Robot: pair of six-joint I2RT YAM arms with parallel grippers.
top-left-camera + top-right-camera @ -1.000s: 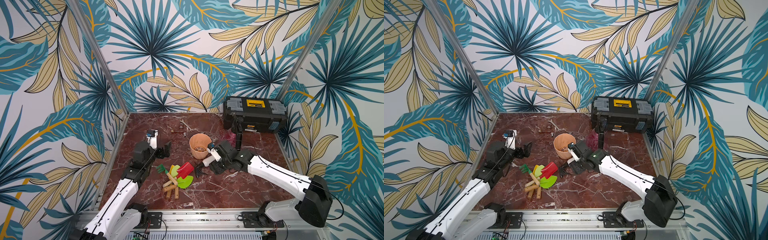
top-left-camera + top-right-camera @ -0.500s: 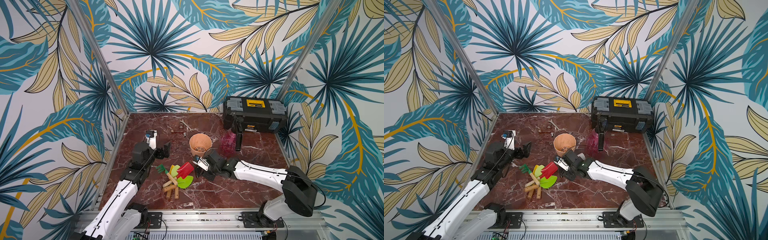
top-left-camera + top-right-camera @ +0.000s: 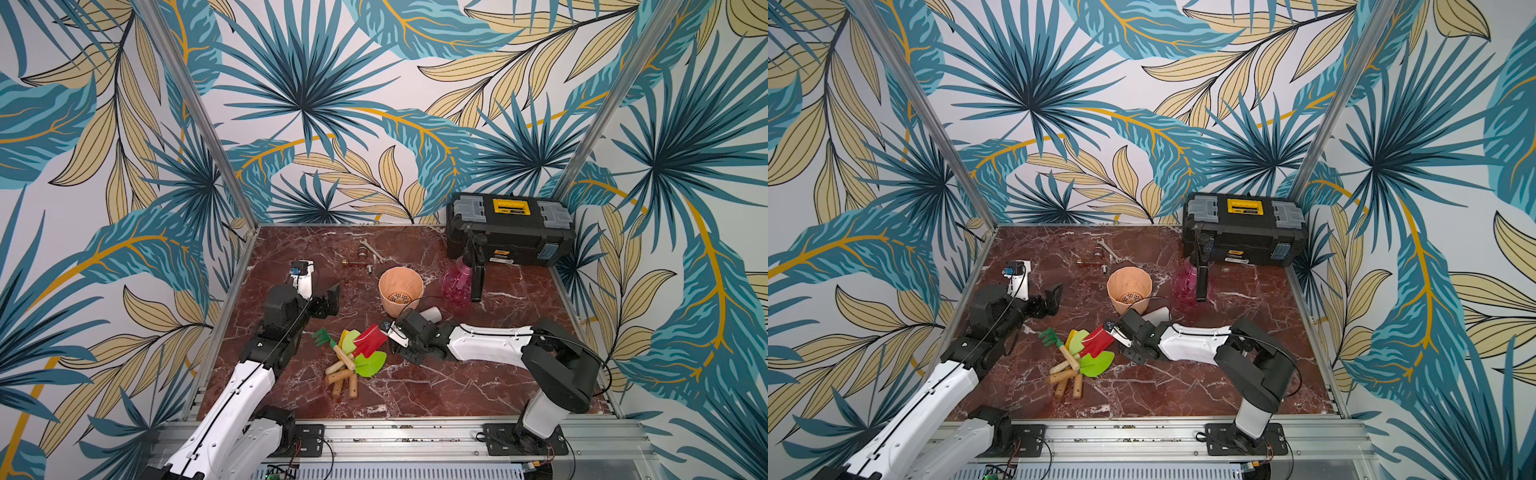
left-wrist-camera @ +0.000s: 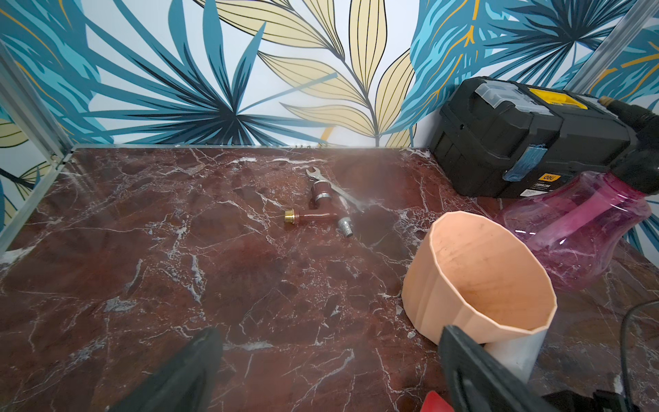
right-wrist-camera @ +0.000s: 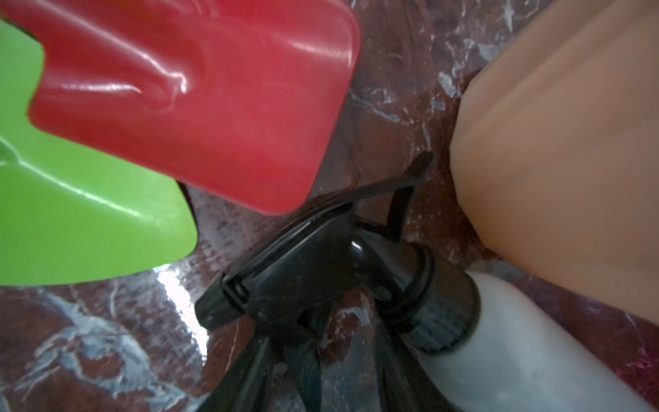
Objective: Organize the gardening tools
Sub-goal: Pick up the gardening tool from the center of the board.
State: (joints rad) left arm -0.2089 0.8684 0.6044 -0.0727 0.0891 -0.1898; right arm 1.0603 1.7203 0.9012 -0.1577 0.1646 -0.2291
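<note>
The hand tools lie in a heap on the red marble table, towards its front and middle. Their tan wooden handles fan towards the front edge. Their plastic heads overlap: a dark-green rake, a yellow head, a glossy red scoop and a lime-green blade. My right gripper sits low just beside the red scoop. In its wrist view the dark fingers stand either side of the black trigger head of a white bottle that lies against the peach pot. I cannot tell whether they press on it. The pot stands upright and shows a perforated bottom. Just to its right stands the translucent pink sprayer with its black top. Behind that, in the far right corner, sits the black toolbox, lid down, with a yellow handle and grey trays on top. Its front carries a small orange "deli" mark, and the finer print below is too small to read. My left gripper hangs over bare marble to the left of the pot, jaws spread wide.
</note>
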